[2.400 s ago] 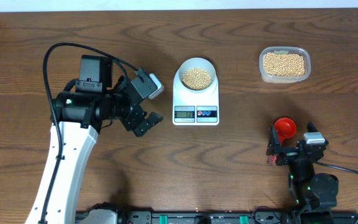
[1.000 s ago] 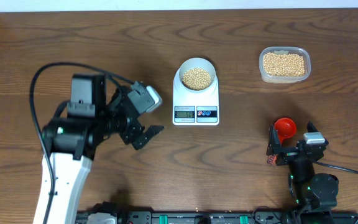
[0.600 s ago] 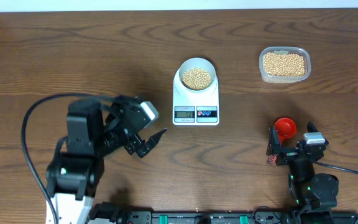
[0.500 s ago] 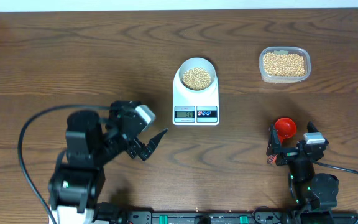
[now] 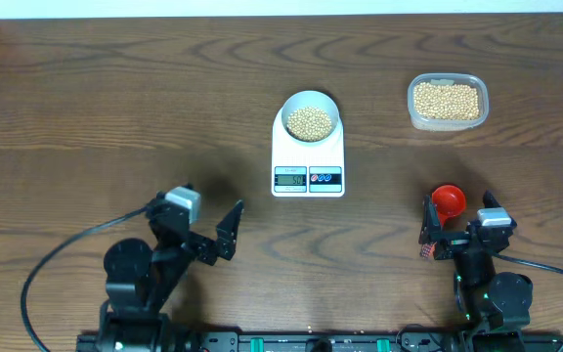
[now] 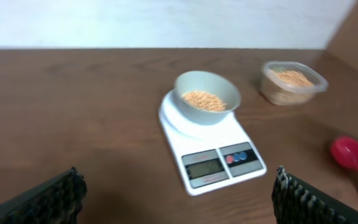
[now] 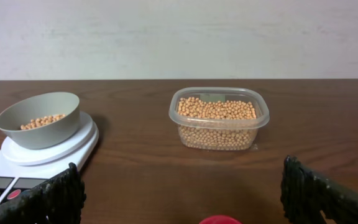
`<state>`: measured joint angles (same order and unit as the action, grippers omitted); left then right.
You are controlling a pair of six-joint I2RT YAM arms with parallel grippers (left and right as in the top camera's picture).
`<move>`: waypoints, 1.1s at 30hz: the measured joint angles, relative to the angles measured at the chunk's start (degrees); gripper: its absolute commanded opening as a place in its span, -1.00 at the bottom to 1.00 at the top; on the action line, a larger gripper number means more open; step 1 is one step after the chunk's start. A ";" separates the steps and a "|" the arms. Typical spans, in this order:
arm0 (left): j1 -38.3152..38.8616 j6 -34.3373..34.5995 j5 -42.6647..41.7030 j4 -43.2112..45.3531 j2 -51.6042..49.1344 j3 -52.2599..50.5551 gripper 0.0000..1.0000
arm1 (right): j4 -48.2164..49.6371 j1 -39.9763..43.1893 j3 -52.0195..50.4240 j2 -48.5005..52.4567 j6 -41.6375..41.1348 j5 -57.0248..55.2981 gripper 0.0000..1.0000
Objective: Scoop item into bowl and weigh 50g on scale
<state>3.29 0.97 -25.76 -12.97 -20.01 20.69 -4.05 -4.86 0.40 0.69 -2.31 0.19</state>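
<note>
**Overhead.** The scale (image 5: 308,178) sits just toward 12 o'clock from the worktop (image 5: 115,98) centre. The bowl (image 5: 310,95) stands on its platform with a layer of beans (image 5: 310,121) inside. The display reads about 50. A clear tub (image 5: 411,103) holding more beans is at 2 o'clock. The red scoop (image 5: 448,201) lies at 4 o'clock. The left tool (image 5: 198,213) is at 7 o'clock, fingers spread wide and holding nothing. The right tool (image 5: 457,210) is at 5 o'clock, equally wide, with the scoop's cup lying on the worktop below its fingers, not clamped.

**Left wrist.** Both fingers (image 6: 48,199) sit at the frame corners with bare worktop between them. The scale and bowl are ahead at 12 o'clock, the tub at 1 o'clock, the scoop at 3 o'clock.

**Right wrist.** The fingers (image 7: 42,199) are wide apart. The tub is ahead at 12 o'clock, the bowl on the scale at 10 o'clock. A red edge of the scoop shows at 6 o'clock.

**Step.** Judged to be a weight check, with both arms clear of the scale. If the reading falls short, the right tool needs to close on the scoop handle and reach to the tub.
</note>
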 measured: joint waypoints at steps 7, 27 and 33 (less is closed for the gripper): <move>-3.50 5.33 3.41 0.11 9.57 -6.12 0.96 | -0.02 0.00 0.00 0.00 0.00 0.00 0.99; -3.93 11.78 11.58 2.54 19.41 -14.69 0.96 | 0.00 0.00 0.00 0.00 0.00 0.00 0.99; -3.93 12.52 15.28 7.85 19.43 -17.62 0.96 | 0.00 0.00 0.00 0.00 0.00 0.00 0.99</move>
<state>-0.64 13.50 -10.48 -5.13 -0.58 3.07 -4.05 -4.86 0.40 0.69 -2.31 0.19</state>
